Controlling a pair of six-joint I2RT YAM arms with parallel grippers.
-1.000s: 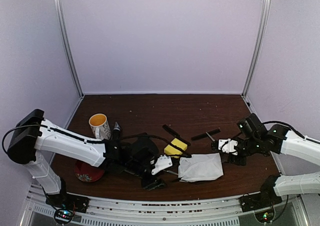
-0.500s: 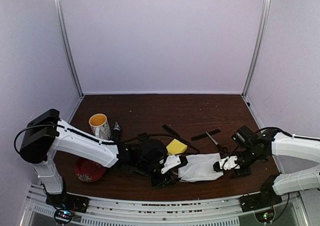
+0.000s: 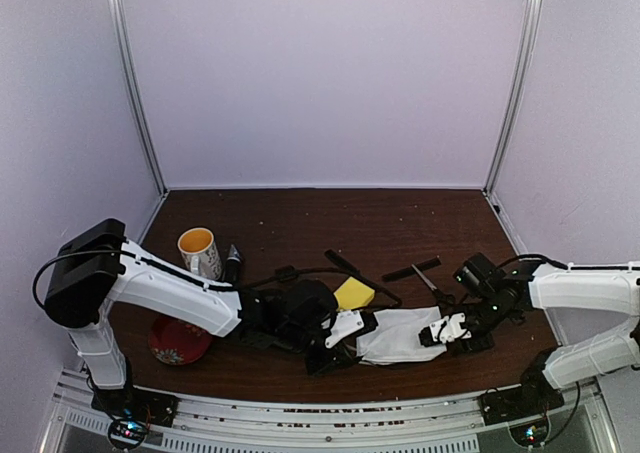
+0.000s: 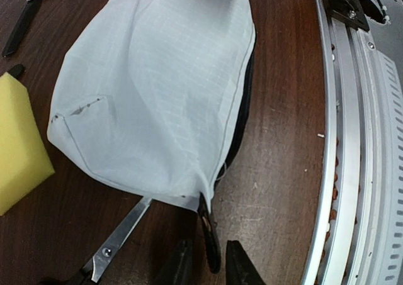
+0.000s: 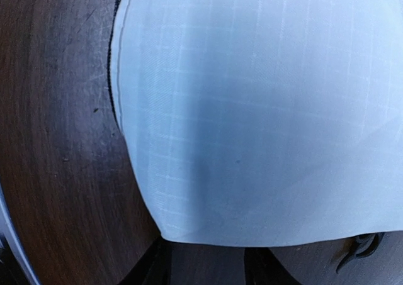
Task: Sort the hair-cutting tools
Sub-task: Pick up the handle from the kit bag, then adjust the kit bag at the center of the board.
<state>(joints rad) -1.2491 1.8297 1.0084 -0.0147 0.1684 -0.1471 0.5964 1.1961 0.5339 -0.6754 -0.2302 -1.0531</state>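
The left hand (image 4: 208,272) stands narrowly open around the zipper pull (image 4: 210,234) of the white pouch (image 4: 151,90). The right hand (image 5: 204,269) is open at the pouch's other end. One scissors (image 4: 116,244) lies on the surface (image 4: 277,140), its blade tip at the pouch's edge, near the yellow sponge (image 4: 16,140).

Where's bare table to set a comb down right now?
Free: the far table strip along the back wall, behind the mug, left comb and right comb. Crowded: near centre, where sponge, pouch and scissors bunch together.
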